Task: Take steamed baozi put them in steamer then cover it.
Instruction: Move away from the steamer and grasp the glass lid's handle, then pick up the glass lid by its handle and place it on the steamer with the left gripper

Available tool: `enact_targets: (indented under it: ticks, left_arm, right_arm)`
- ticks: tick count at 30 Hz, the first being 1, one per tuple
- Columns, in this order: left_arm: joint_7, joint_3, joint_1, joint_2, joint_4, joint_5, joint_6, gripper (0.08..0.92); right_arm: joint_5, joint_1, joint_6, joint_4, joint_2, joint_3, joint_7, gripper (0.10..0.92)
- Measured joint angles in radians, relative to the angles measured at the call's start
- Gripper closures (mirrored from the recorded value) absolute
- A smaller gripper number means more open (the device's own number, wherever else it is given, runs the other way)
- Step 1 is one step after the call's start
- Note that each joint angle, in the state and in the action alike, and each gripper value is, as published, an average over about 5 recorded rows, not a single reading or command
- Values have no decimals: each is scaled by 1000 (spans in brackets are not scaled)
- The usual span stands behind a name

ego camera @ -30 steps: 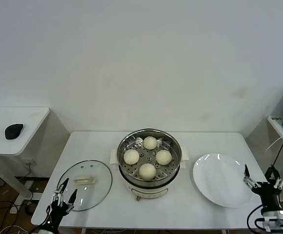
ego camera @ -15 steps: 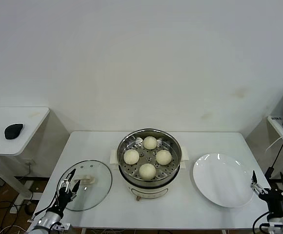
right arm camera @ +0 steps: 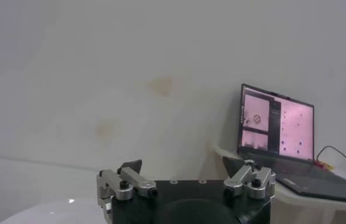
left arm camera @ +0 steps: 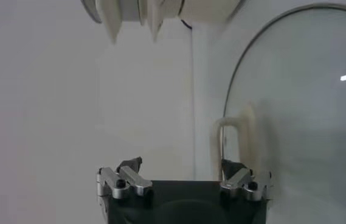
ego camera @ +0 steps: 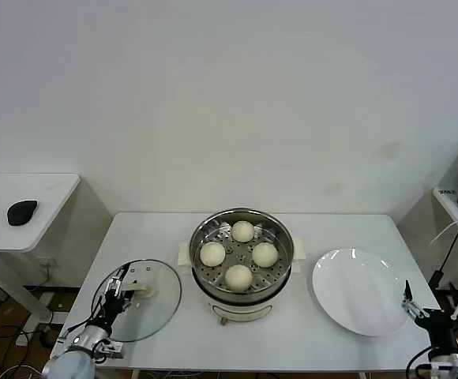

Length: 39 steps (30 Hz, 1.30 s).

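1. White counter (ego camera: 316,237) against a plain pale wall, and we read it from the near edge outward.
2. Nearest, at about seven o'clock from the steamer, the left pincer (ego camera: 117,290) hangs over the cover (ego camera: 162,296), jaws spread wide and holding nothing. The left wrist view puts the cover's cream handle (left arm camera: 232,146) just ahead of one fingertip, not yet between the jaws.
3. At roughly four o'clock, off the counter's near right corner, the right pincer (ego camera: 433,306) waits, also spread and empty, beside the white plate (ego camera: 359,292).
4. That plate, at three o'clock from the steamer, has nothing on it, so by my reading the loading is done.
5. Centre of the counter: the steamer (ego camera: 242,257), uncovered, with the steamed baozi (ego camera: 238,276) on its perforated tray, one each at twelve, three, six and nine o'clock.
6. The cover lies flat on the counter at nine o'clock from the steamer, just beside it, handle up.
7. Progress call: buns are in; what's left is gripping the cover's handle, lifting it across, and seating it on the steamer's rim.
8. Count: four baozi, one steamer, one cover, one plate, two pincers.
9. Farther left, a side table (ego camera: 47,193) carries one dark mouse (ego camera: 22,212); a laptop (right arm camera: 277,131) shows in the right wrist view.
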<state>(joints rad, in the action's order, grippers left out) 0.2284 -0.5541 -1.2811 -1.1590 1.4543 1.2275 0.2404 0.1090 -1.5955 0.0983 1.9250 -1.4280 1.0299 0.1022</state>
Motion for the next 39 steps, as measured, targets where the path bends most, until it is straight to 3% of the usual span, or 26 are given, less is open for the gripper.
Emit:
enact_targets:
  ticks: [12, 23, 31, 39]
  left_arm:
    - [-19, 13, 17, -4, -30, -18, -3, 527]
    - [27, -11, -2, 7, 2, -56, 8, 840]
    - [14, -54, -79, 51, 145, -103, -33, 863]
    - [-95, -135, -165, 137, 350, -190, -129, 863]
  right_arm:
    - [-13, -1, 2, 0, -1, -13, 3, 203]
    - [-27, -9, 8, 13, 1, -26, 5, 203]
    - [-39, -21, 13, 28, 6, -40, 11, 203]
    - [-47, -26, 20, 31, 9, -56, 14, 203]
